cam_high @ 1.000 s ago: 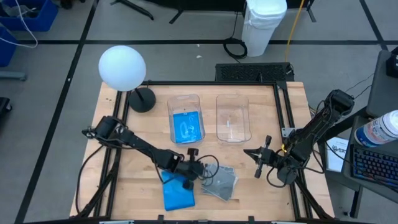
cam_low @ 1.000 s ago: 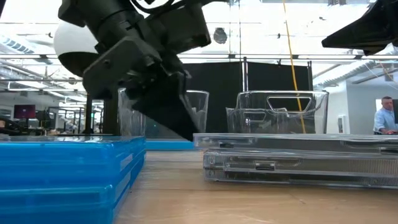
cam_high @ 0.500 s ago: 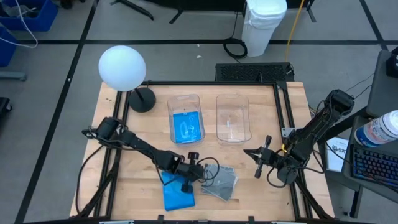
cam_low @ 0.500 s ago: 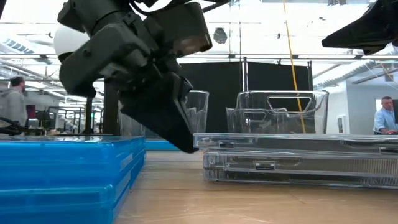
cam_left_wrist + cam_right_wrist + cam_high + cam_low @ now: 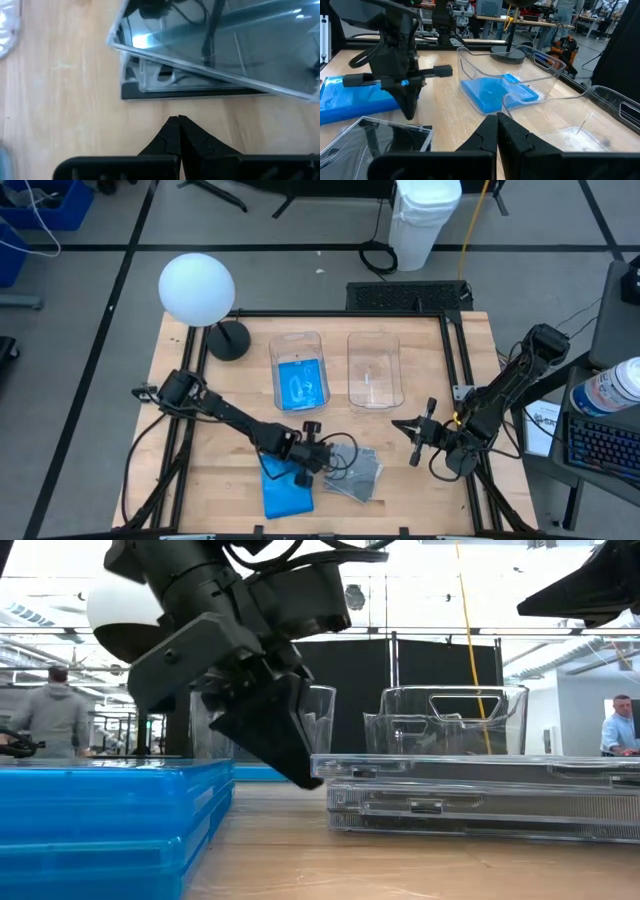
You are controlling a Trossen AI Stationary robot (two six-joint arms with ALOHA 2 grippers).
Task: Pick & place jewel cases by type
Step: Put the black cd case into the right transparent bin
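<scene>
**Left gripper closed and empty beside the grey jewel cases**

Left gripper (image 5: pixel 322 461) hangs low over the front of the table with its fingers (image 5: pixel 170 137) pressed together and nothing between them. Its tip points down at the bare wood between the stack of blue jewel cases (image 5: pixel 287 488) and the pile of grey see-through jewel cases (image 5: pixel 356 472), just beside the edge of the grey pile. In the low view the tip reaches almost to the top grey case (image 5: pixel 480 769); whether it touches cannot be told.

One more blue jewel case (image 5: pixel 301 383) lies inside the left clear tub (image 5: pixel 299 340). The right clear tub (image 5: pixel 373 340) next to it holds no case.

Right gripper (image 5: pixel 408 426) waits near the table's right side, fingers (image 5: pixel 487 135) also together and empty, well apart from both piles. A white globe lamp (image 5: pixel 197 288) stands at the table's far left corner.
</scene>
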